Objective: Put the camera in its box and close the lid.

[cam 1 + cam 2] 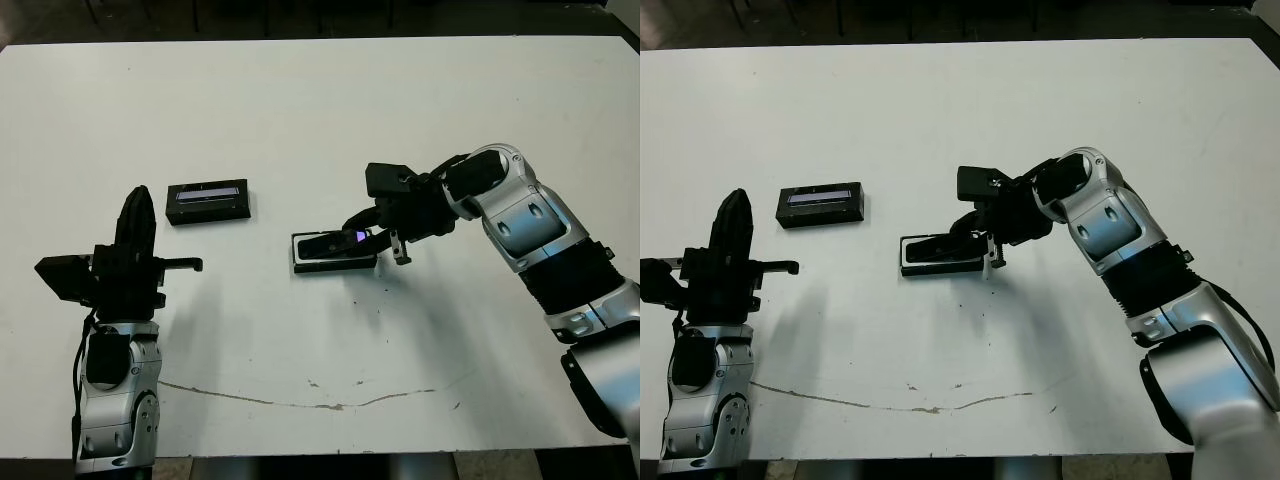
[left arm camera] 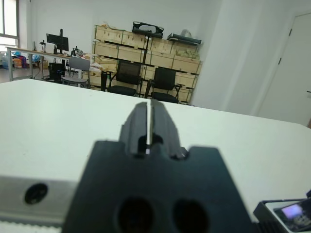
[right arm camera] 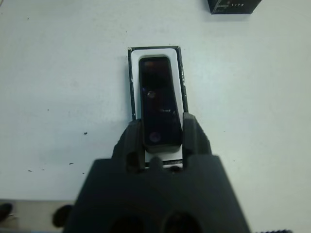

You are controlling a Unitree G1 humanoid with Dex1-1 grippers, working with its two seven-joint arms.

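right gripper [image 3: 163, 138] clamped on flat black camera [image 3: 158, 99], held in shallow white-lined black box [image 1: 335, 253] mid white table [image 1: 320, 100] | left gripper [image 2: 149, 121] fingers together, idle | strip-topped black lid [image 1: 208, 202] apart

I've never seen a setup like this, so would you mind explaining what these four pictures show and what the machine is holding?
This is a humanoid robot with two arms at a white table. The two wide pictures come from a stereo camera on its head, looking down. The other two come from cameras on its wrists, looking along each gripper's fingers.

The right gripper holds a small black camera by one end, its fingers on either side, over a white-lined box; whether the camera already rests in the box I cannot tell. The box's lid, a black slab with a pale strip, lies apart on the table, nearer the left arm. The left gripper is shut and empty, raised over the near left part of the table.
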